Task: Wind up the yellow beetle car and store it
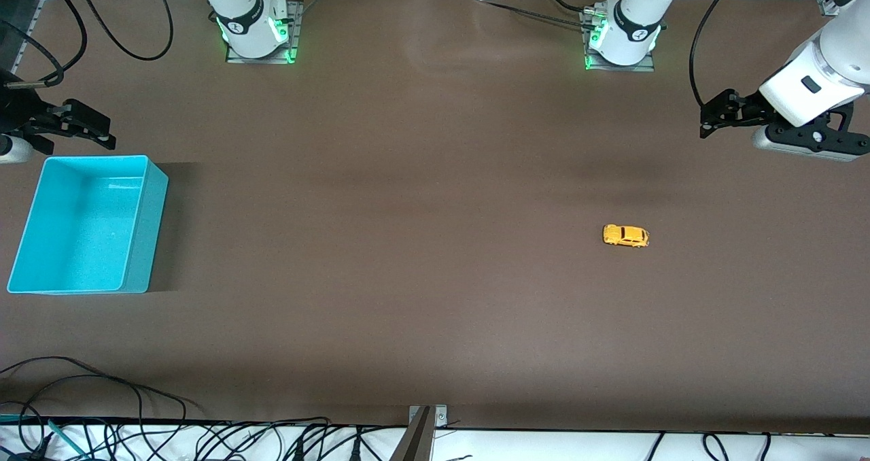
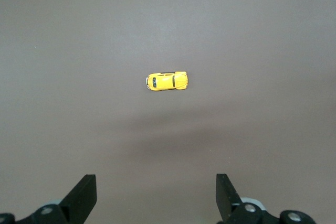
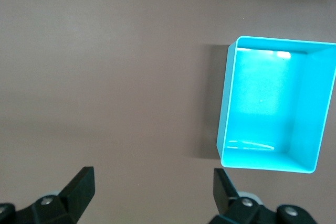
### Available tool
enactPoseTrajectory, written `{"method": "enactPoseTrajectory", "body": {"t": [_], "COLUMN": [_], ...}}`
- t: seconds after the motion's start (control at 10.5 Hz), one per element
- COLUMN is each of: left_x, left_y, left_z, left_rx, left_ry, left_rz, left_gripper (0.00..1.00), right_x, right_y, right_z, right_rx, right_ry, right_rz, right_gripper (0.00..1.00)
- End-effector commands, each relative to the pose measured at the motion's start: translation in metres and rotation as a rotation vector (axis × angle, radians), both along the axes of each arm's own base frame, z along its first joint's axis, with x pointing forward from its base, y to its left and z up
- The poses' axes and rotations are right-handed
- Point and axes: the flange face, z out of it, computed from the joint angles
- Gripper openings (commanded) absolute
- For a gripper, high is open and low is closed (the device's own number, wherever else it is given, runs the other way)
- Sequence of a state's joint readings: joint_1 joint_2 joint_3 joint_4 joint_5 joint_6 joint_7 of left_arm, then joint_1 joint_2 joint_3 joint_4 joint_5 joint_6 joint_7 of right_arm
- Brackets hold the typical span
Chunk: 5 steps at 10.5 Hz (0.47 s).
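front: nothing begun; car (image 1: 626, 236) on surface (image 1: 408, 277), toward left arm's end; bin (image 1: 88, 224) at right arm's end; both arms wait | left wrist: left end effector (image 2: 155, 198) released; car at its 12 o'clock, yellow, rounded, dark windows; next, descend and grasp | right wrist: right end effector (image 3: 152, 195) released, bin empty

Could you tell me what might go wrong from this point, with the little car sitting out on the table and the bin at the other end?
The yellow car is tiny next to the open left gripper, so a slightly off grasp could push it, and on its wheels it may roll away.

The turquoise bin stands at the right arm's end of the table, well away from the car, so a released wound car could run wide of it, and a carry could drop it.

The right gripper, open, waits beside the bin.
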State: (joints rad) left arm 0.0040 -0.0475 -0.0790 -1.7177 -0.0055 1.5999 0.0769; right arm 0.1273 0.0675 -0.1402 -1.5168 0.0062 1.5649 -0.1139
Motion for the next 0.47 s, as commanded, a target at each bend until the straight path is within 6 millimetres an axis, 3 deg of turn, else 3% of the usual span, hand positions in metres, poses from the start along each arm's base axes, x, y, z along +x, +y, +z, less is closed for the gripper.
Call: {"method": "enactPoseTrajectory", "body": {"t": [0.0, 0.38], "left_x": [0.0028, 0.0029], "left_y": [0.0028, 0.0036], "left_z": [0.0055, 0.0055], "left_rx": [0.02, 0.02], "left_ry": [0.006, 0.006], "left_rz": [0.014, 0.015], "left_gripper": [1.0, 1.0], "right_x": [-0.011, -0.0105], "right_y": [-0.0011, -0.002], "right_z": [0.0082, 0.0095], "right_rx": [0.026, 0.024], "right_ry": [0.0, -0.003], "right_rz": [-0.003, -0.006], "right_gripper": [1.0, 1.0]}}
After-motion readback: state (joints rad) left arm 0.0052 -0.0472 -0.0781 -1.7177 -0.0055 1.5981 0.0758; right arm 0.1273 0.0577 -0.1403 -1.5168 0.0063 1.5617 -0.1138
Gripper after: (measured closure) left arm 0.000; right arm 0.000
